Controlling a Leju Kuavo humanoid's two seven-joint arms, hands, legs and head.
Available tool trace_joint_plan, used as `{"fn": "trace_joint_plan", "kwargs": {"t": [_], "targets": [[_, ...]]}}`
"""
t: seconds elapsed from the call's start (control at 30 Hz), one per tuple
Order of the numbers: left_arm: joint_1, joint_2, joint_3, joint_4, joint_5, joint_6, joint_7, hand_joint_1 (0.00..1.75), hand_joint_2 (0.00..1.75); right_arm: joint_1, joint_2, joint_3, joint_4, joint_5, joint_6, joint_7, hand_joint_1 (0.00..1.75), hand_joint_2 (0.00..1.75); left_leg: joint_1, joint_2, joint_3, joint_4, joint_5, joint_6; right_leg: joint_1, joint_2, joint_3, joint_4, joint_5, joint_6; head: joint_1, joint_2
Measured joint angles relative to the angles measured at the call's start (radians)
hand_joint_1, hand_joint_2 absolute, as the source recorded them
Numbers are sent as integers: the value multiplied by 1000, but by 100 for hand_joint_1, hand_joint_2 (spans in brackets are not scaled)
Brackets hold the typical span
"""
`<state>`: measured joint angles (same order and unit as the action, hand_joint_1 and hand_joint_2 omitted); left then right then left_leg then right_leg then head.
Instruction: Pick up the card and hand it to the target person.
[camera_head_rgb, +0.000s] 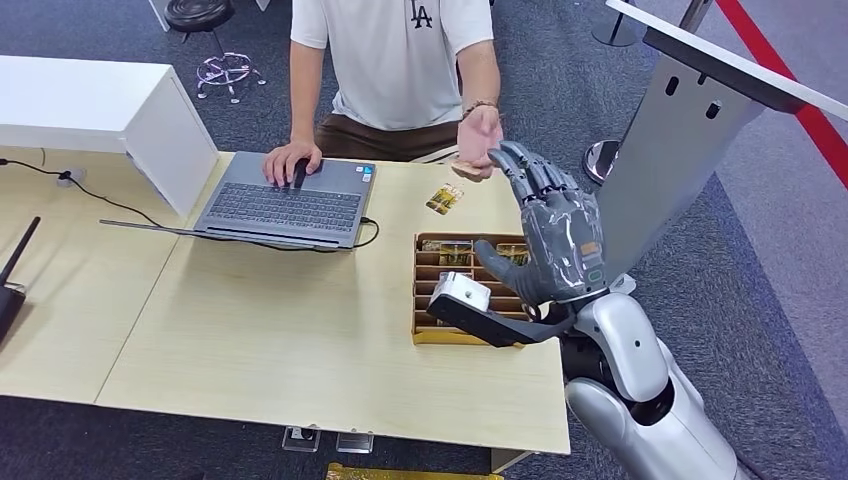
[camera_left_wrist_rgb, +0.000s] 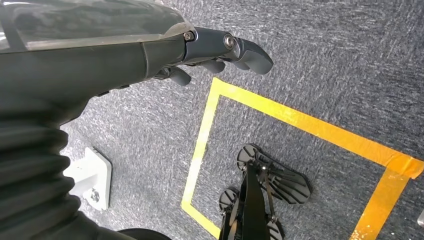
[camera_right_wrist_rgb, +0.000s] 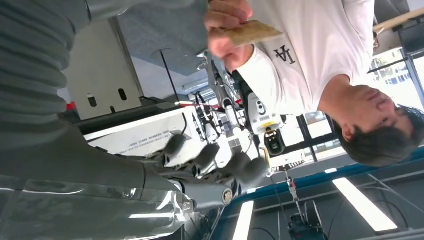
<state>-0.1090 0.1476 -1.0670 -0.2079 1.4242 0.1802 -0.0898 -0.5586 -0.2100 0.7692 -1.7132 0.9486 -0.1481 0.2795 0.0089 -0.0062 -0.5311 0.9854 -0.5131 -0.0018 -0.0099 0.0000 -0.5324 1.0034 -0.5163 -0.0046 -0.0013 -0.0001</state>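
My right hand (camera_head_rgb: 552, 228) is raised above the table's far right corner, its fingers spread and stretched toward the seated person's hand (camera_head_rgb: 478, 140), with nothing in it. In the right wrist view the person's hand (camera_right_wrist_rgb: 225, 15) holds a tan card (camera_right_wrist_rgb: 252, 31) just beyond my empty fingers (camera_right_wrist_rgb: 215, 162). Another small card (camera_head_rgb: 445, 198) lies on the table between the laptop and the card box. My left hand (camera_left_wrist_rgb: 220, 47) hangs beside my body over the carpet and holds nothing.
A wooden box (camera_head_rgb: 425, 336) with rows of cards stands under my right forearm. The person's other hand rests on an open laptop (camera_head_rgb: 285, 205). A white box (camera_head_rgb: 100, 100) stands at the back left, and a grey slanted panel (camera_head_rgb: 680, 140) rises to the right.
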Motion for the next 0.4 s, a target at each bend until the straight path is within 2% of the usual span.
{"fn": "trace_joint_plan", "kwargs": {"t": [0.13,0.2,0.37,0.4], "targets": [[0,0,0,0,1,6,0,0,0,17,-5,-9,-12,-50,0,-2,0,175,0,0,0,0,0,0,0,0,0,0,0,0,0,0],[0,0,0,0,1,8,0,0,0,33,-8,-19,-18,-126,-6,-18,0,175,0,0,0,0,0,0,0,0,0,0,0,0,0,0],[0,0,0,0,3,11,1,0,0,104,-19,-62,-25,-541,-28,-133,0,175,0,0,0,0,0,0,0,0,0,0,0,0,0,0],[0,0,0,0,3,11,1,0,0,113,-20,-67,-25,-588,-29,-146,0,175,0,0,0,0,0,0,0,0,0,0,0,0,0,0]]}}
